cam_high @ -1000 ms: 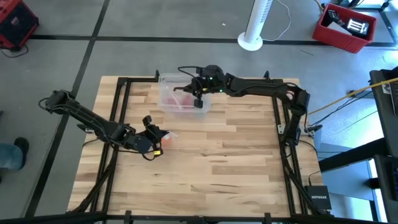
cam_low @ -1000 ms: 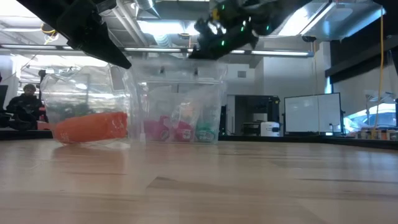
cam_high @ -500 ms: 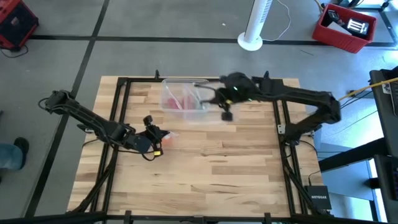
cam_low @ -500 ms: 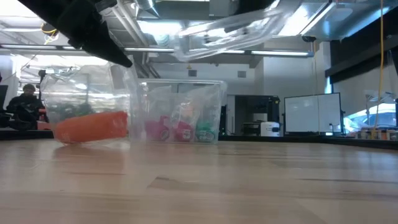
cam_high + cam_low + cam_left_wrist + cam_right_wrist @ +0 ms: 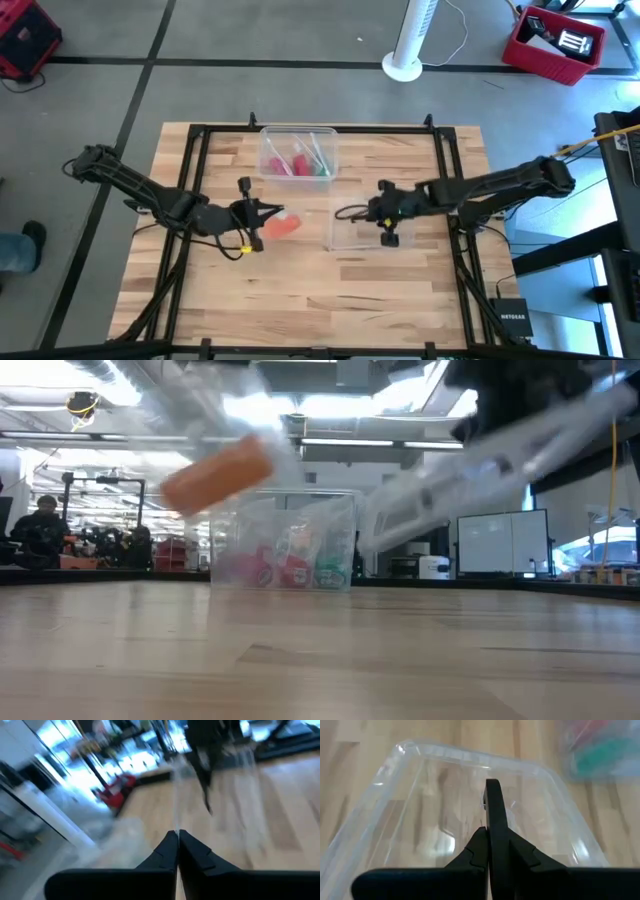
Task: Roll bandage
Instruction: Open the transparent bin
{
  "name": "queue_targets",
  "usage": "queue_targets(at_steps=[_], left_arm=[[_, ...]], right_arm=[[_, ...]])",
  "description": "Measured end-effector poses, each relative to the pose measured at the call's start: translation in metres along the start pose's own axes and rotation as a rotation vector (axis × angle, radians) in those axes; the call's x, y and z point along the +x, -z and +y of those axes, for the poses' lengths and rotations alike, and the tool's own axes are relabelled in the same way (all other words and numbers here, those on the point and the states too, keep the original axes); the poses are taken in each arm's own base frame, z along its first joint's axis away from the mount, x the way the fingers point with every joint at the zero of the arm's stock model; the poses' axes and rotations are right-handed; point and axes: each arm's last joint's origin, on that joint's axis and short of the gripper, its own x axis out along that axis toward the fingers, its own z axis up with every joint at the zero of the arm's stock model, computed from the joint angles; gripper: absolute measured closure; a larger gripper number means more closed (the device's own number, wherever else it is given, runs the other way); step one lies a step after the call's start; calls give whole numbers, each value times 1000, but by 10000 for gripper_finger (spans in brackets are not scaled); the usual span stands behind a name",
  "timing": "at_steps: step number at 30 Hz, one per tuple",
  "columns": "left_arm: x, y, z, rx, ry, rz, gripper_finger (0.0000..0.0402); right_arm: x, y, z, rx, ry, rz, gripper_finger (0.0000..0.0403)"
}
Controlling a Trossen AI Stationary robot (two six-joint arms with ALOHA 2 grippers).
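Note:
The orange bandage [image 5: 283,226] is a short roll inside a clear plastic wrapper [image 5: 272,214]. In the low view the bandage [image 5: 215,472] hangs well above the table. My left gripper [image 5: 266,213] is shut on the wrapper at the table's left middle. My right gripper [image 5: 352,212] is shut on a clear plastic lid [image 5: 362,232] right of centre. In the low view the lid [image 5: 480,465] hangs tilted, clear of the table. The open clear box [image 5: 298,154] with red and green contents stands on the table at the far middle. My left gripper pinches a thin edge of the clear wrapper [image 5: 175,815] between its two shut fingers, which reach almost level toward the table's right. The wrapper, with the orange roll inside, hangs lifted clear of the table. My right gripper pinches the lid's rim [image 5: 488,799] at the middle of one side, one finger above the rim and one below. The fingers slant downward from the table's right. The lid is lifted clear and tilted.
A black frame [image 5: 200,130] runs along the table's edges. Bare wood [image 5: 330,290] lies along the near half of the table. In the low view a person [image 5: 40,530] sits in the room behind, at the far left.
My right gripper has swung from over the box toward the table's near right, carrying the clear lid away from the box. My left gripper has risen and rolled, lifting the wrapper and the orange bandage off the table.

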Motion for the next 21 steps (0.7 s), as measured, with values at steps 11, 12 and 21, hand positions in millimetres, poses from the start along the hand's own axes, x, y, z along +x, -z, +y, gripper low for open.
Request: queue_targets(at_steps=[11, 12, 21], left_arm=[[18, -30, 40, 161, -184, -237, 401], [21, -30, 45, 159, -178, -250, 401], [45, -21, 88, 109, -55, -315, 401]], right_arm=[[56, 58, 12, 142, -37, 5, 358], [57, 60, 12, 152, -32, 14, 358], [51, 54, 11, 224, 20, 117, 289]])
